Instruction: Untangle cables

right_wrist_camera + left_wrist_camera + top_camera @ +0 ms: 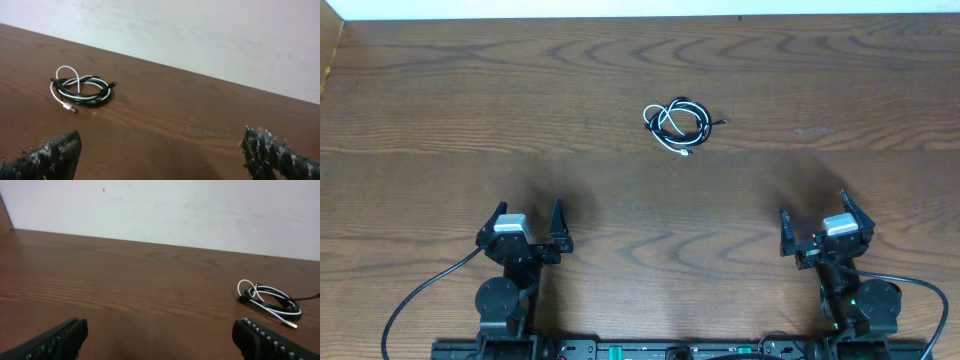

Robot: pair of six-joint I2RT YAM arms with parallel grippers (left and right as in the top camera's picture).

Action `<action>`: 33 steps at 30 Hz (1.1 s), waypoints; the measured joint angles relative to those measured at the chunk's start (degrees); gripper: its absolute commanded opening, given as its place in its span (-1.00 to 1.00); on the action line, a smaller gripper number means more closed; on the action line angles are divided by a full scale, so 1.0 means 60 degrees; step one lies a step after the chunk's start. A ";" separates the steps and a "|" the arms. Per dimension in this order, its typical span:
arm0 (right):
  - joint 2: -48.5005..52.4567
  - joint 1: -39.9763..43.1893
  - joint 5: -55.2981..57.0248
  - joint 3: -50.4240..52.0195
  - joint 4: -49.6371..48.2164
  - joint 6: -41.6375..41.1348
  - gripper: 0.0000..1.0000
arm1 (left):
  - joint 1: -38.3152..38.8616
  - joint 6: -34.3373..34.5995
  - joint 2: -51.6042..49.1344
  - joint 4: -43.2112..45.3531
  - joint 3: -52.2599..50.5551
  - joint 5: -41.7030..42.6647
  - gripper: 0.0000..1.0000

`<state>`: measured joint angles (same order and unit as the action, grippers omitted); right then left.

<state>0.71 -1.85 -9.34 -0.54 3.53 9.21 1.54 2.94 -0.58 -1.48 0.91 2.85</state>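
The left claw [529, 207] and the right claw [814, 206] hover above the near edge of the wooden surface [470, 100], each with its fingers spread wide and holding nothing, well apart from the black cable [107, 92] and white cable [65, 67], which lie coiled together in one small tangle toward the far middle.

You have two thin plugged cords: one black cord [698, 121], one white cord [654, 118]. Two black grippers: left gripper [529, 213], right gripper [815, 213].
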 measured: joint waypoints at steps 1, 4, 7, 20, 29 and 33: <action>0.0000 0.0000 0.0000 0.0000 0.0000 0.0000 0.98 | 0.0000 0.0000 0.0000 -0.0004 0.0000 0.0000 0.96; 0.0000 0.0000 0.0000 0.0000 0.0000 0.0000 0.99 | 0.0000 0.0000 0.0000 0.0000 0.0000 0.0000 0.96; 0.0000 0.0000 0.0000 0.0000 0.0000 0.0004 0.99 | 0.0000 0.0000 0.0000 0.0000 0.0000 0.0000 0.96; 0.0000 0.0000 0.0000 0.0000 0.0000 0.0004 0.99 | 0.0000 0.0000 0.0000 0.0000 0.0000 0.0000 0.96; 0.0000 0.0000 -0.0117 0.0000 -0.0026 0.0004 0.99 | 0.0000 0.0000 0.0000 0.0007 0.0000 0.0004 0.96; 0.0000 0.0000 -0.0193 0.0000 -0.0026 -0.0117 0.99 | 0.0000 0.0000 0.0000 0.0011 0.0000 0.0066 0.96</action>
<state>0.71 -1.85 -10.50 -0.54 3.38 8.51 1.54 2.94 -0.58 -1.41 0.91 3.25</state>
